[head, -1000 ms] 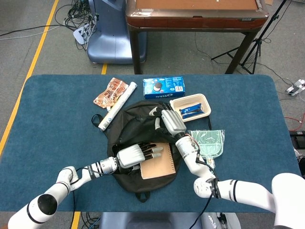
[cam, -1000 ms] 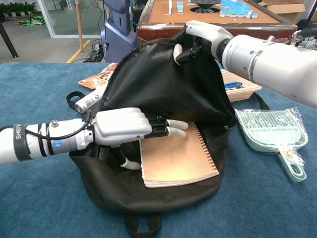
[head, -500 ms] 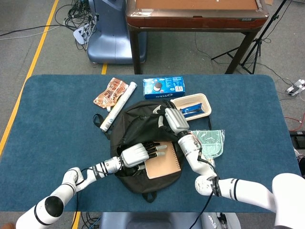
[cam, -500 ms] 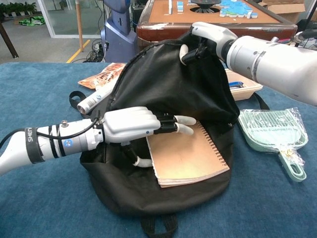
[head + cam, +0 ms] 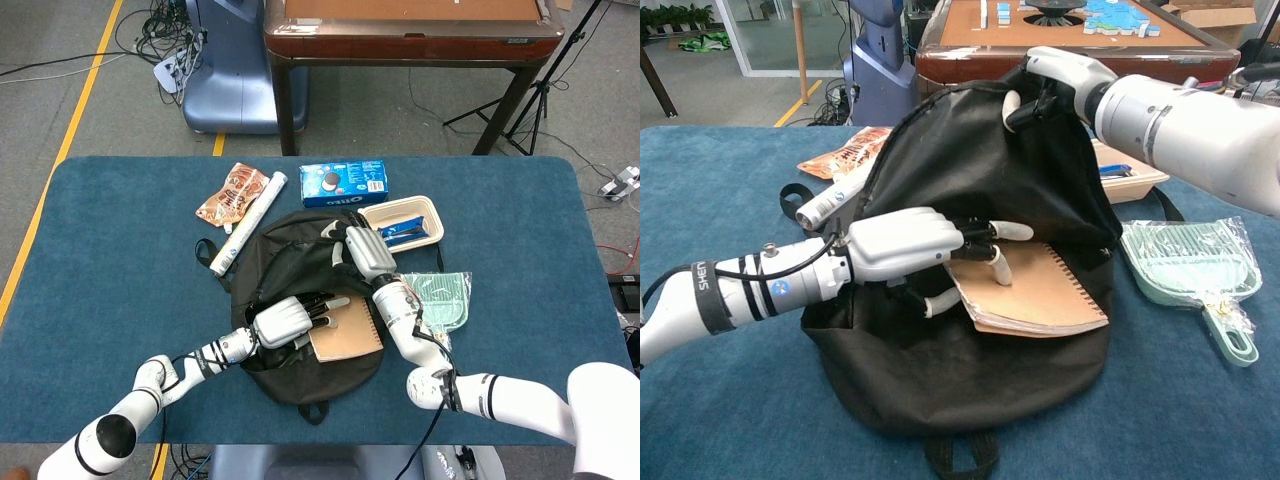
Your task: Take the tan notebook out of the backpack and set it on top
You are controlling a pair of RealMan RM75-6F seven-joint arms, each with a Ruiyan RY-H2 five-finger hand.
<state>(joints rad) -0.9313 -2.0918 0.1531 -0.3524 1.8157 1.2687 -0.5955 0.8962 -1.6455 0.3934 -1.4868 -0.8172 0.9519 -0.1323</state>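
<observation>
Sitting right in the middle of everything is the black backpack point(image 5: 970, 340), so I'll use it as the reference for the rest. The tan notebook point(image 5: 1040, 295) is poking out of its opening, spiral edge toward the dustpan side, near corner lifted off the bag's front panel. The left hand point(image 5: 905, 245) pinches it at that corner: fingers on top of the cover, thumb curled underneath, so it's clamped on the notebook. The right hand point(image 5: 1055, 75) is up at the top of the backpack with its fingers closed on a bunch of the black fabric, holding the flap up and the mouth open.

From the head view: a blue cookie box point(image 5: 344, 182) lies just behind the backpack, a white tray point(image 5: 400, 222) with a blue packet in it sits beside the backpack's back right corner, and a pale green dustpan point(image 5: 438, 298) in plastic wrap lies right of it. On the backpack's left there's a white tube point(image 5: 247, 222) lying diagonally, almost touching the bag, with an orange snack packet point(image 5: 226, 195) just past it.
</observation>
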